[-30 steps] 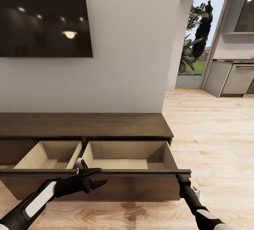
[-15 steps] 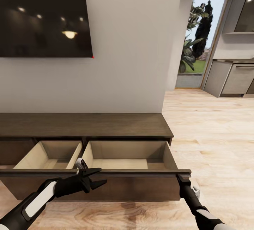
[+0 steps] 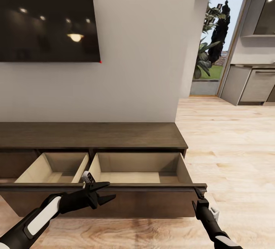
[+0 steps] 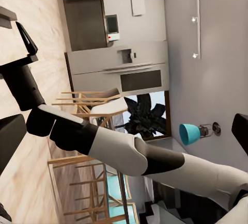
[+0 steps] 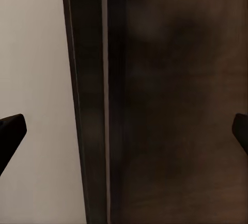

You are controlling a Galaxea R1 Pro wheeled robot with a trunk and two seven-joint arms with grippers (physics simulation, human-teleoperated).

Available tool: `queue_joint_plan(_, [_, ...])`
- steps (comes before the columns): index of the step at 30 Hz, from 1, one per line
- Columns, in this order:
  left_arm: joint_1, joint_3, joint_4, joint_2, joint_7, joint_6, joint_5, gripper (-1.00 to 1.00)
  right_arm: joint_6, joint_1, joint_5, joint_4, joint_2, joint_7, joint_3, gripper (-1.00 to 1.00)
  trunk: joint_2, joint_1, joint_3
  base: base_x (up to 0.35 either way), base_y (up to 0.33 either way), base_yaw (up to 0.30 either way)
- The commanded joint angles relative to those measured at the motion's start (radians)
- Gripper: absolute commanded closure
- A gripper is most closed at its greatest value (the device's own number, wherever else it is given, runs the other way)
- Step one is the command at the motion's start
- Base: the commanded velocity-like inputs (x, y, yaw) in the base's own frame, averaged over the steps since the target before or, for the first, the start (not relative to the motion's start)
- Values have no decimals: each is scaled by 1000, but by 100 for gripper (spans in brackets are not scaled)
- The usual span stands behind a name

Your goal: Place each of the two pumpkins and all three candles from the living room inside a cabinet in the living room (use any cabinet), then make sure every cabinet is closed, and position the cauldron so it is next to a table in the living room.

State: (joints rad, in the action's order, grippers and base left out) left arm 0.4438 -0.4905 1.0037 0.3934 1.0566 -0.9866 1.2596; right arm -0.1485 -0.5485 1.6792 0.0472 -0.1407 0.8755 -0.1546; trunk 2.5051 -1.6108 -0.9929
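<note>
The cabinet (image 3: 91, 136) stands against the wall with its wide drawer (image 3: 137, 172) pulled out and empty. Right gripper (image 3: 198, 198), jaws spread, sits just off the drawer front's corner; left gripper (image 3: 100, 193) is parted too, holding nothing. Judged step: opening done; next, fetch pumpkins and candles

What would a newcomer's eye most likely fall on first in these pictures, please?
Probably the cabinet along the wall, its wide drawer pulled out and showing two bare light-wood compartments. The left gripper hangs open at the drawer front, while the right gripper sits open at its right end. Above hangs a large dark screen.
</note>
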Motion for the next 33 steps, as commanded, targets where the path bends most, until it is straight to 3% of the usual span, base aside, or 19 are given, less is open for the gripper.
queue_joint_plan(1, [1, -3, 0, 1, 2, -4, 4, -100, -8, -1, 10, -1, 0, 3, -6, -100, 0, 0, -1, 0, 0, 0])
queue_joint_plan(17, [1, -3, 0, 1, 3, -4, 4, -100, -15, -1, 7, -2, -1, -8, -15, -100, 0, 0, -1, -91, 0, 0])
queue_joint_plan(26, [1, -4, 0, 1, 3, -4, 6, -100, -153, 1, 4, -6, -26, -46, -21, -100, 0, 0, -1, -53, 0, 0])
queue_joint_plan(33, [1, -2, 7, 2, 4, -4, 8, -100, -174, 21, -75, -5, -31, -51, -25, -100, 0, 0, -1, -71, 0, 0])
